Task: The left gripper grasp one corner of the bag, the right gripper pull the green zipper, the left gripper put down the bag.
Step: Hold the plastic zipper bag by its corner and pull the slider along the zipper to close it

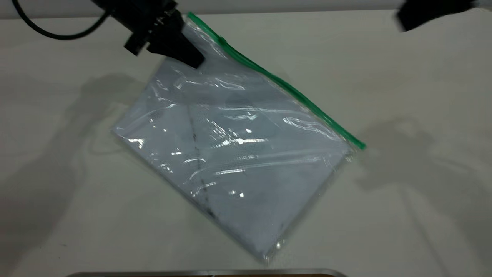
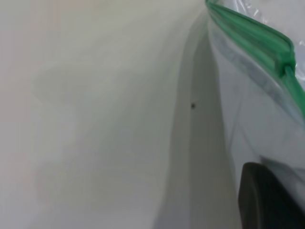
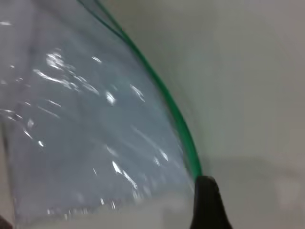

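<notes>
Clamping the top corner of the bag (image 1: 230, 154), the left gripper (image 1: 192, 57) is holding its jaws closed on the clear plastic just below the upper end of the green zipper (image 1: 276, 80), left of centre in the exterior view. The bag is hanging tilted from that grip, its lower corners resting on or close to the counter, with white sheets and a dark diagonal smudge showing through the plastic. The green zipper is running diagonally down the bag's upper right edge, from beside the left gripper to the bag's right corner. In the left wrist view, 1 dark finger (image 2: 267, 200) is pressing against the plastic below the zipper's end. The right gripper (image 1: 430, 13) is sitting at the far right edge of the exterior view, well apart from the bag; its jaws are open. A black cable (image 1: 50, 32) is looping behind the left arm.
</notes>
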Controlling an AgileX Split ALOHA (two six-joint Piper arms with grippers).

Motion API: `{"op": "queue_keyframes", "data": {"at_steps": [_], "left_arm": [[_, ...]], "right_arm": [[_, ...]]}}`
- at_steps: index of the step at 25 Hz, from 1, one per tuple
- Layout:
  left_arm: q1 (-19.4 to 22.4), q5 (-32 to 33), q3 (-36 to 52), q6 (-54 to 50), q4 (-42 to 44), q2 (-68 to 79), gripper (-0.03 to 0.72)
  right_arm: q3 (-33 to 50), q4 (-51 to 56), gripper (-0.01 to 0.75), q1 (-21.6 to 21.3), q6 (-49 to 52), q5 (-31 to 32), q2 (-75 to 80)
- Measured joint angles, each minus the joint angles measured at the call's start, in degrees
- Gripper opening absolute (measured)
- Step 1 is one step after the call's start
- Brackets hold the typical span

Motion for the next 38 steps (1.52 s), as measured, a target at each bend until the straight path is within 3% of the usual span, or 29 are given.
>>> {"op": "queue_keyframes", "data": {"at_steps": [5, 10, 21, 38], "left_arm": [[-4.19, 0.29, 0.0, 5.5, 1.31, 0.0, 0.053], [-6.69, -1.06, 0.0, 8.34, 1.5, 0.0, 0.053], [-8.8, -6.0, 0.0, 8.54, -0.72, 0.0, 0.053], [-9.67, -7.43, 0.0, 8.76, -3.48, 0.0, 0.053]], "right_arm": [[-5.39, 8.49, 0.534, 5.16, -9.63, -0.07, 9.25], [-10.84, 14.91, 0.534, 7.7, -17.3, 1.56, 17.2], [-17.87, 26.4, 0.534, 7.9, -29.4, 9.04, 25.92], [-18.68, 35.85, 0.534, 7.9, -37.49, 6.8, 30.19]]}}
